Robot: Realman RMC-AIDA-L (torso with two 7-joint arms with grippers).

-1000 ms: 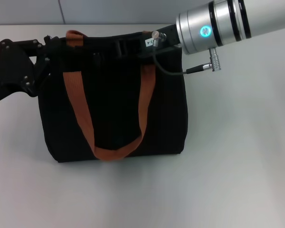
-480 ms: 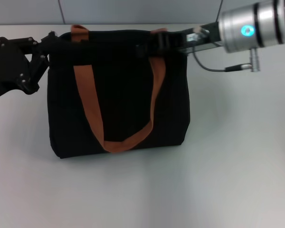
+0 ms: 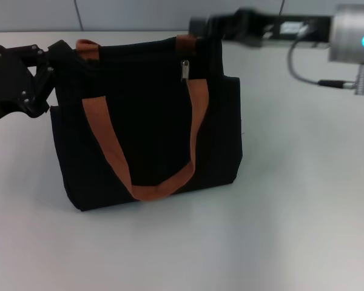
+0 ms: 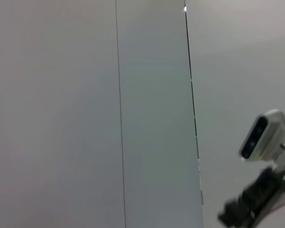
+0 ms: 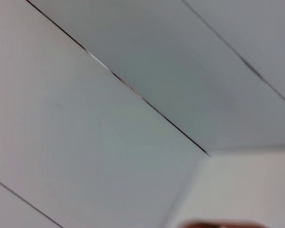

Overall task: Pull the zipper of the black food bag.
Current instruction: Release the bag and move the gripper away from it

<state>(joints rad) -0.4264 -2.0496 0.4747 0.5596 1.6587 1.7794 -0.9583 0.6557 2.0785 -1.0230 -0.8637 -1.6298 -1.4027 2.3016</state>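
Observation:
The black food bag (image 3: 145,127) stands upright on the white table, its two orange-brown straps (image 3: 191,121) hanging down the front. The silver zipper (image 3: 185,69) pull tab dangles free just below the bag's top edge, near the right strap. My left gripper (image 3: 59,52) is at the bag's upper left corner and looks shut on the fabric there. My right gripper (image 3: 198,27) hovers just beyond the bag's top right end, clear of the zipper. Neither wrist view shows the bag, save for a bit of strap at the bottom edge of the right one.
The white table (image 3: 291,200) spreads out in front of and to the right of the bag. A grey panelled wall (image 3: 133,12) runs behind it. The left wrist view shows wall panels and a white camera (image 4: 265,137) on the other arm.
My right gripper has drawn back up and to the right, off the bag's top. The zipper pull now hangs free. The bag has shifted slightly left with my left gripper.

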